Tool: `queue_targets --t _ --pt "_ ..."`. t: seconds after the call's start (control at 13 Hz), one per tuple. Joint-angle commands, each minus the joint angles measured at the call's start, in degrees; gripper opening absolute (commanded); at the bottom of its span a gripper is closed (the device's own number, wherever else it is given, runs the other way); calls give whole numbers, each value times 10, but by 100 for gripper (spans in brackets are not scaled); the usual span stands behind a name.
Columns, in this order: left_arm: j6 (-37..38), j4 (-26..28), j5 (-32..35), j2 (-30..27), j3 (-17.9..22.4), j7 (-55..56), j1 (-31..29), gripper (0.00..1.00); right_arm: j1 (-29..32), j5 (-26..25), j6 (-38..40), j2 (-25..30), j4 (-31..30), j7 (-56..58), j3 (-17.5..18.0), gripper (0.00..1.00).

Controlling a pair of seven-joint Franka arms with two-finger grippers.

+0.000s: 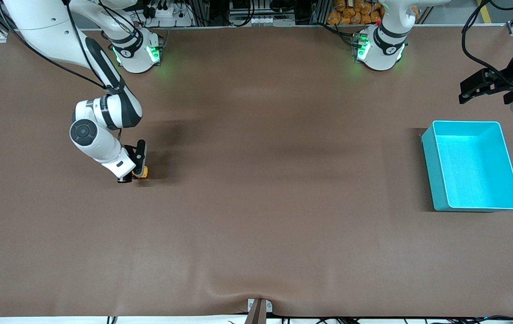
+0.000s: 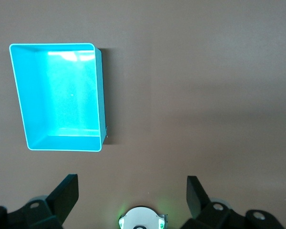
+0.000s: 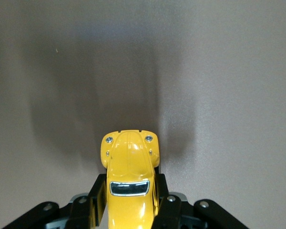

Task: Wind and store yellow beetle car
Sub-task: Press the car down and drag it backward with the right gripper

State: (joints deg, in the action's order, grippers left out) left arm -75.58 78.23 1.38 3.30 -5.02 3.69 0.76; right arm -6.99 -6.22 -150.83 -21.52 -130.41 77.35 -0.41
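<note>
On the brown table [image 1: 256, 225], the right hand [image 1: 137, 173] pinches the yellow beetle car [image 3: 128, 183], well apart from the turquoise bin [image 1: 436, 180]; the left hand [image 2: 132, 195] waits spread.

The worktop [image 1: 256, 216] is covered in a matt brown sheet, smooth with a faint fine grain and a slight pucker at the edge nearest the front camera. The yellow beetle car [image 3: 129, 183] has a glossy, hard, painted-looking shell that catches highlights, with small shiny silvery studs and a bright trim around its dark window. The turquoise bin [image 1: 472, 166] looks like smooth plastic with a soft sheen inside. The arms' casings are glossy white; the jaws are matt black.
</note>
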Motion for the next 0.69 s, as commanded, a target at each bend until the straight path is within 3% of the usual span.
queue_targets --t 0.0,0.61 --pt "-3 -2 5 -1 -1 5 3 100 8 -11 -11 -12 0 5 1 31" --pt "-11 -1 5 -1 -1 5 3 100 26 -11 -11 -20 3 19 0 31"
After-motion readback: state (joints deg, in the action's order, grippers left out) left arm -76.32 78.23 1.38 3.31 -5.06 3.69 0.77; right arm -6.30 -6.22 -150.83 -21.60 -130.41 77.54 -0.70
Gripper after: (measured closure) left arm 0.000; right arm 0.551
